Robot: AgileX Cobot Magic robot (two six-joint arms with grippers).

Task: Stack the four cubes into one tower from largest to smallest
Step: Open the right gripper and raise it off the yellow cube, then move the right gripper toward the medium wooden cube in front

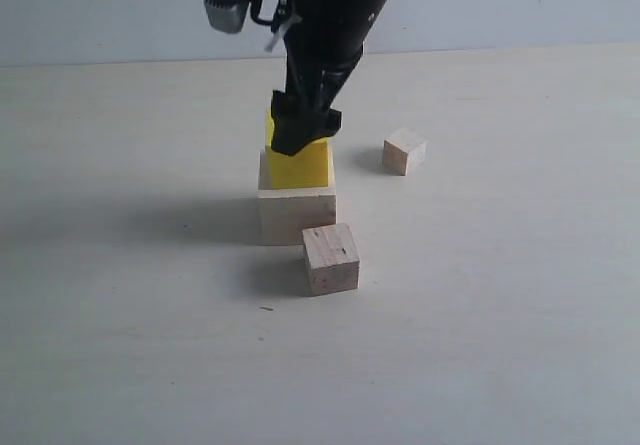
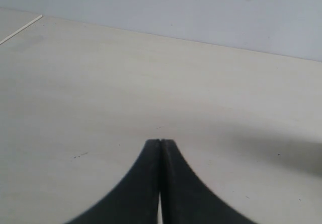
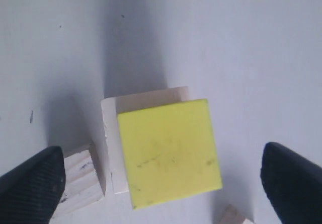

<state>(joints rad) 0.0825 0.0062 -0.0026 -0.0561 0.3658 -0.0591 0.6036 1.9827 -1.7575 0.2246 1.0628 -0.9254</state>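
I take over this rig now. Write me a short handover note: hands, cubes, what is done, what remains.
Left hand: shut, holding nothing.
Right hand: open around the bright yellow cube, not gripping.
Done: yellow cube sits on the large pale wood cube.
Remaining: stack the speckled bare wood cube, now in front of the base, then the tiny pale wood cube, lying farther right.

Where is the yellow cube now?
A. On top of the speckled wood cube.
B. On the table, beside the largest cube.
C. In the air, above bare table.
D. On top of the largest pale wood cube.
D: the yellow cube rests on the largest pale wood cube, covering most of its top.
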